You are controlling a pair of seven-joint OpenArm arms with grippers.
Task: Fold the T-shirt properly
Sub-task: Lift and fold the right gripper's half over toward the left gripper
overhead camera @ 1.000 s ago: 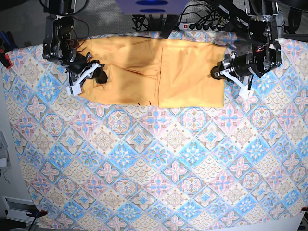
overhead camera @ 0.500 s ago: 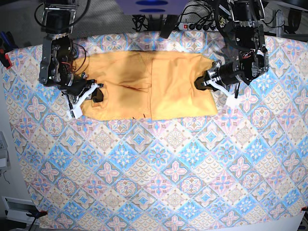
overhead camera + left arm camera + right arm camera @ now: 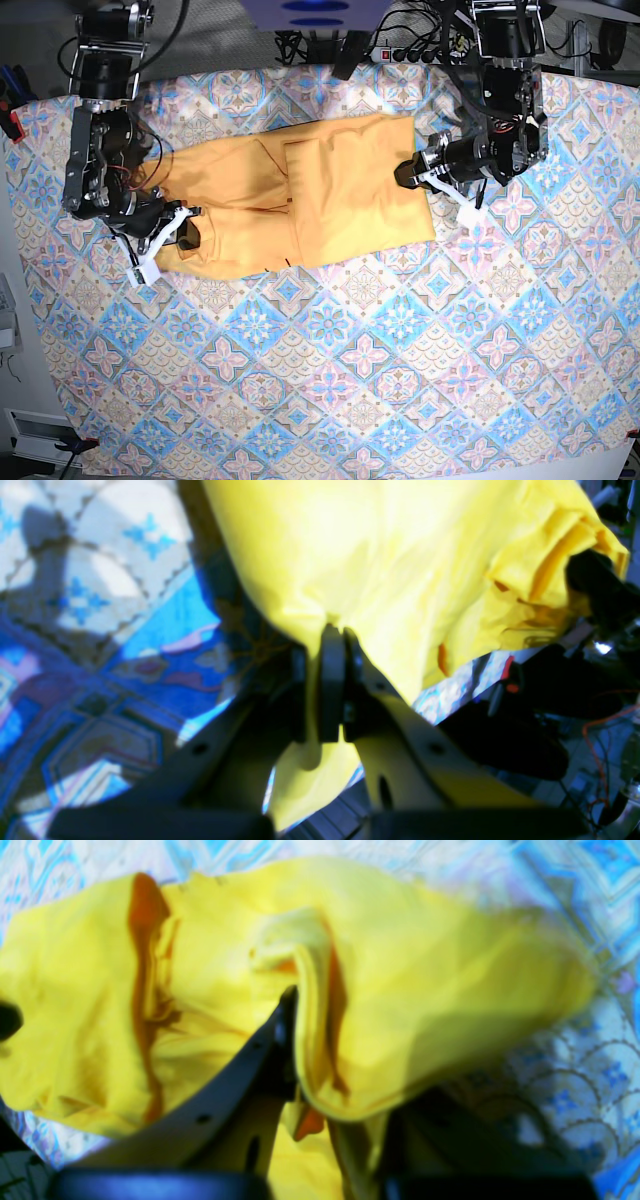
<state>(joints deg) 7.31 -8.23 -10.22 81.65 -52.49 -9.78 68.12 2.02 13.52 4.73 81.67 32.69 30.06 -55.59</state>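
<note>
The left tool [image 3: 332,645] was clamped narrow on a pinch of the T-shirt [image 3: 300,200], its dark pads closed over a thin ridge of yellow fabric that ran between them and hung below. In the base view that tool [image 3: 412,172] sat at the shirt's one short edge. The right tool [image 3: 300,1005] gripped the opposite end, its jaws drawn nearly together on a bunched fold with loose cloth spilling over one finger; in the base view it [image 3: 178,228] met the other short edge. The shirt lay stretched between them across the far half of the desk, on the diamond-patterned cloth [image 3: 330,350], already doubled lengthwise, with an overlapping panel near its middle and creases around the darker neckline area.

The main risk I judged was a slip: each hold looked to be on a small pinch only, perhaps not every layer, so a brisk pull could have freed an under-layer and let the fold open. The right-hand bunch seemed the weaker hold, being rumpled rather than flat. If the two tools travelled unevenly, the shirt would likely have skewed, leaving the edges misaligned. Dragging the shirt low might also have snagged and rucked the patterned cloth beneath, carrying wrinkles into the fold. The cables and power strip [image 3: 405,52] beyond the desk's far edge were close enough that a high swing of either arm could have fouled them.
</note>
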